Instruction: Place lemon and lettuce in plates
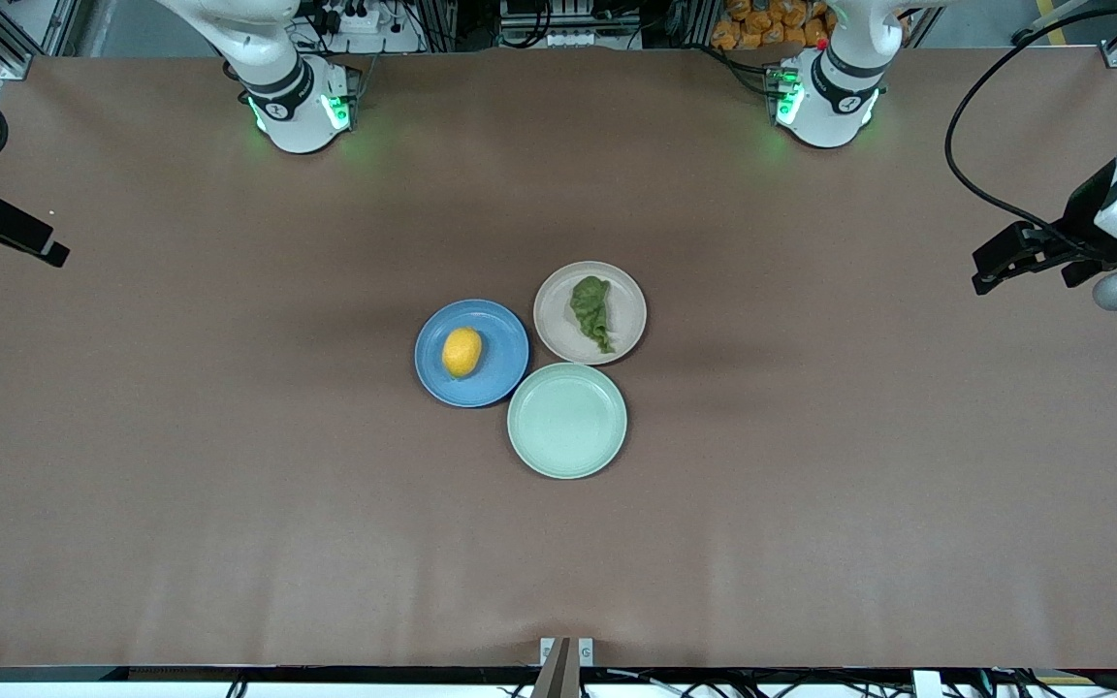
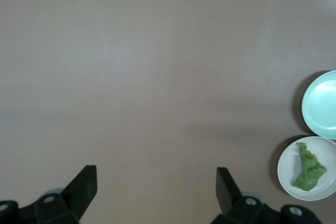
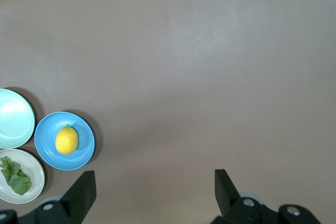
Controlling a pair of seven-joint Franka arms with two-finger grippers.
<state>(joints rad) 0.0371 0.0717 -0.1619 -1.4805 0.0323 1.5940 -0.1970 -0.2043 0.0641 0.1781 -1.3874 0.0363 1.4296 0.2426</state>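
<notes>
Left wrist view: the left hand (image 2: 156,190) hangs spread and empty over bare desk (image 1: 811,465) at its own arm's end; the right hand (image 3: 155,191), likewise spread and empty, waits over the other end.

The lemon (image 1: 462,352) lies in the blue plate (image 1: 500,334), the lettuce (image 1: 592,309) in the beige plate (image 1: 628,308). A mint-green plate (image 1: 567,421) touches both, nearer the front camera, and nothing stands between hands and plates.

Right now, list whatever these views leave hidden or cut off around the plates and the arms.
- Blue plate under the lemon: covered in every view.
- Beige plate under the lettuce: covered too.
- Mint plate: cut by the frame edge in both wrist views.
- Left gripper and right gripper, both open: the fingers show; bodies run off the edge.
- Upper arms: cropped in the front view.
</notes>
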